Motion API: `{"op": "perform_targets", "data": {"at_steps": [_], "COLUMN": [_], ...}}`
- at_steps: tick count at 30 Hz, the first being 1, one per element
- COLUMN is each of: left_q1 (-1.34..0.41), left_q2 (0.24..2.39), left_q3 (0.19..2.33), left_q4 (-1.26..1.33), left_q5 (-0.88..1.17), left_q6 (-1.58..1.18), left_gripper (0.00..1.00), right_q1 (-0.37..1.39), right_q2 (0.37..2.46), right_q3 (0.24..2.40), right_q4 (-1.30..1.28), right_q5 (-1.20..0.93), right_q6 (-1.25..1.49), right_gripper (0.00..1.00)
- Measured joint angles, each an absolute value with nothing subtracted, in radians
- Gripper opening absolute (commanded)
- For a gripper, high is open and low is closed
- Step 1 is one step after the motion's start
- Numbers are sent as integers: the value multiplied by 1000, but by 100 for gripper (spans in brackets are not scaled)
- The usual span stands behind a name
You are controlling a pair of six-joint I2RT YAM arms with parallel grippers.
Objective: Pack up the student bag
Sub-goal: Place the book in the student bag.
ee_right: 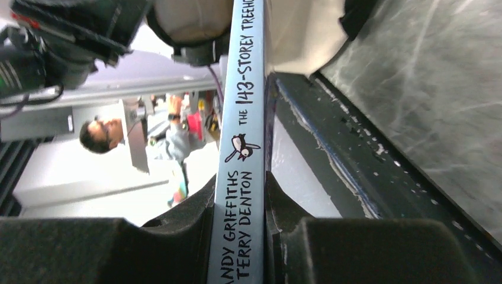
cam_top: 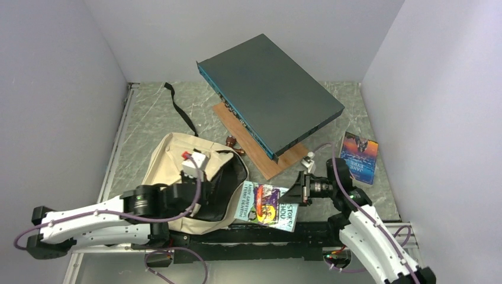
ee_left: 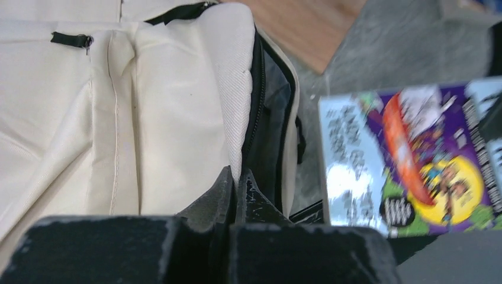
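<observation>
1. Student bag. The student bag (cam_top: 163, 157) lies on the counter (cam_top: 148, 112), left of centre and in front of my left arm. Its cream panel faces up and its mouth gapes toward the right, showing a dark lining. A black strap (cam_top: 180, 109) trails from it toward the back wall.

2. Left end effector. My left end effector (ee_left: 235, 180) sits at the near rim of the bag's mouth. Its fingers (ee_left: 213, 198) are pressed together on the cream fabric edge, pinching the bag where the zip line runs.

3. Right end effector. My right end effector (ee_right: 240, 192) clamps the colourful paperback (cam_top: 266, 206) across its pale blue spine, one finger on each cover. The book hangs above the black base rail. Its far edge is just beside the bag's open mouth; I cannot tell whether the two touch.

4. Other items. A dark grey flat box (cam_top: 269, 89) rests tilted at the back of the counter, its lower edge on a wooden board (cam_top: 287, 160). A second book (cam_top: 359, 157) lies flat near the right wall, well apart from the bag.
</observation>
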State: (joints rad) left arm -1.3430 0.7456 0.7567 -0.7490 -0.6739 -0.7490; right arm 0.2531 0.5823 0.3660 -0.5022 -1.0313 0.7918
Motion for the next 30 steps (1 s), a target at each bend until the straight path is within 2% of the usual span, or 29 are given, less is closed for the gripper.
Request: {"op": "perform_targets", "data": {"at_steps": [3,6,11,23,30], "left_q1": [-1323,-1317,-1316,-1314,-1312], "left_q2": [602,550,521,470,481], "left_q3": [694,646,630,630,630], "left_q4": [-698,-670,-652,-590,-567], "left_q5": [-658,-637,-608,-526,-479], "left_q6": [-743,-741,-714,-597,-576], "left_gripper": [0,0,0,0,0], "right_q1": [407,551,628,698,749], "right_q2": [609,723,935,1240,1536], "right_q3": [264,213,203,297,321], "right_q4": [-215,43,405,727,999], "right_q5": [-1018,-984,-920,-775,-699], "right_q6": [991,1151,1337,1372,1354], "right_gripper": [0,0,0,0,0]}}
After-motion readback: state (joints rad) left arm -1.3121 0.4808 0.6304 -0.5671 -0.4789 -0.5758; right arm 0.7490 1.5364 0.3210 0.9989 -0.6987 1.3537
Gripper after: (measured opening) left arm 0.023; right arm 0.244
